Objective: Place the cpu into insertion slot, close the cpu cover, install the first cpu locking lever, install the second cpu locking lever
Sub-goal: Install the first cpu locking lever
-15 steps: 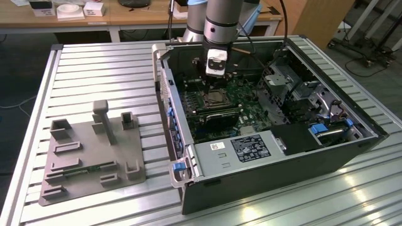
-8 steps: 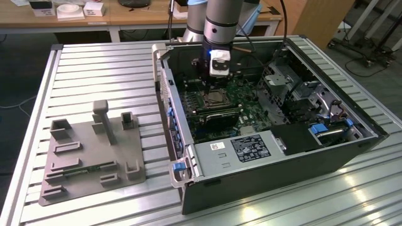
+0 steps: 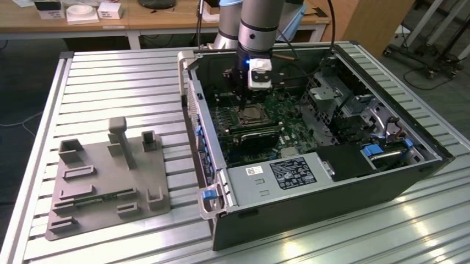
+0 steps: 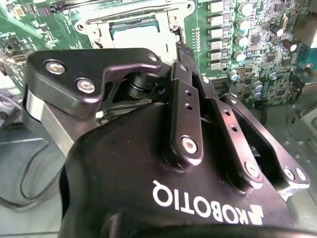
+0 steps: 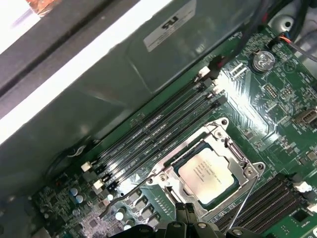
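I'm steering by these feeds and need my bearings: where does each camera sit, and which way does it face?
Exterior view: off the arm, high up, looking down into the open computer case; the arm and gripper hang over the insertion slot.
First wrist view: on the arm, looking down at the cpu framed by the cpu cover; the gripper tip shows.
Second wrist view: behind the gripper, looking along its black body to the green board.
Shared: all three show the insertion slot.

Your cpu [image 5: 210, 173] is silver-grey, the cpu cover [image 5: 238, 154] silvery, the motherboard [image 5: 277, 111] green, the memory slots [image 5: 163, 119] black.
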`<state>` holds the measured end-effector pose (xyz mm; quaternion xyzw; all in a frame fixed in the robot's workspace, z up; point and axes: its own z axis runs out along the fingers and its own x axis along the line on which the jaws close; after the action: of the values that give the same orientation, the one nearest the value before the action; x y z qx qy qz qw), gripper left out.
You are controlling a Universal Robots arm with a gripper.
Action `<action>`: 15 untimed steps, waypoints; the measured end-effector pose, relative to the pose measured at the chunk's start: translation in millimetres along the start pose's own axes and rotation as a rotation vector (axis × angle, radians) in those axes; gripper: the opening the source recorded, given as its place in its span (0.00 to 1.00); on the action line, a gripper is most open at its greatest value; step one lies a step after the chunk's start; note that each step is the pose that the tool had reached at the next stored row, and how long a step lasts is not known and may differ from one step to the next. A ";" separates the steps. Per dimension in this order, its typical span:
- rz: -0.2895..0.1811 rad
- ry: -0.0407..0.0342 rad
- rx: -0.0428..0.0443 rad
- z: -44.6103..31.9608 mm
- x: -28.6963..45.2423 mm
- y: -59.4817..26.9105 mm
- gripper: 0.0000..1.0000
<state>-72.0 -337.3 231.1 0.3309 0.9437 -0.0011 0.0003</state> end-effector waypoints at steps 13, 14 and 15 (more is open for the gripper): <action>-0.027 -0.0001 0.0000 0.0 -0.1 -0.1 0.10; -0.040 -0.0001 0.0000 0.0 -0.1 -0.1 0.10; -0.054 -0.0001 -0.0001 0.0 -0.1 -0.1 0.10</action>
<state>-72.0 -337.4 231.1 0.3055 0.9522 -0.0011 0.0004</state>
